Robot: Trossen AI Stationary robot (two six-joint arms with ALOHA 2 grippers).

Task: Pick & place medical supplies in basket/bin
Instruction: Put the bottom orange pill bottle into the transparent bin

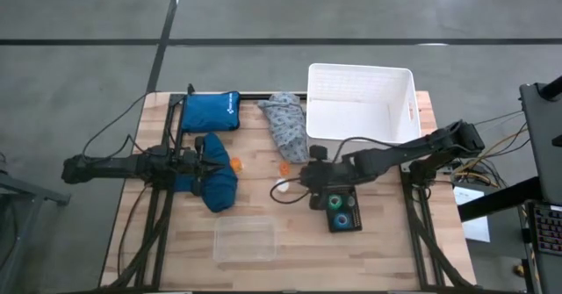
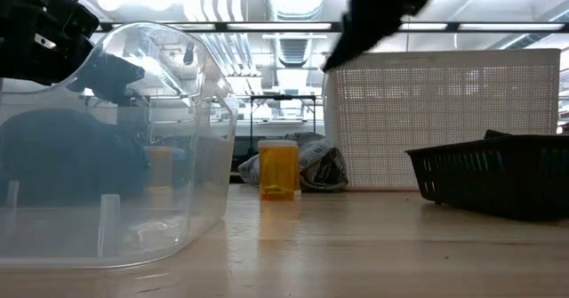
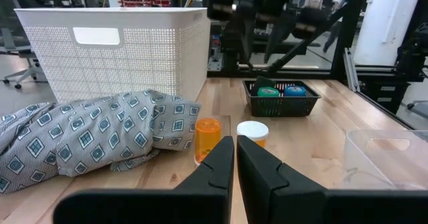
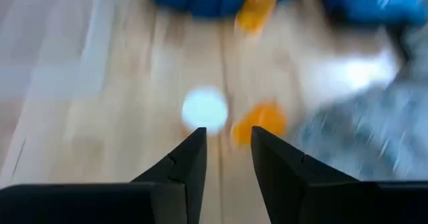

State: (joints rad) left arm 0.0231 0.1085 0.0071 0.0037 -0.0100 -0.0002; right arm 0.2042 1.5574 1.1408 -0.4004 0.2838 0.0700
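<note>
Right pincer: fingers parted by a narrow gap and holding nothing, poised above the wooden bench near a white round cap and an orange pill bottle; whether either finger touches them cannot be told. In the high view this pincer sits just beside the white cap, with the orange pill bottle a little farther toward the pale grey patterned cloth.

Left pincer: fingers pressed together and empty. In the high view it lies over the dark blue cloth, a crumpled soft bundle on the left half of the bench; a second orange pill bottle lies just beside that cloth.

Containers: the white tub, rectangular with perforated lattice walls and a slot handle, stands at the far right of the bench, and its visible floor is bare. A small black mesh tray near the right arm holds a green tape roll and a blue tape roll. A clear plastic box stands at the near edge; nothing can be made out in it.

Other items: the grey cloth, printed with small diamond figures, lies folded beside the tub. A flat bright blue zip pouch lies at the far left corner.
</note>
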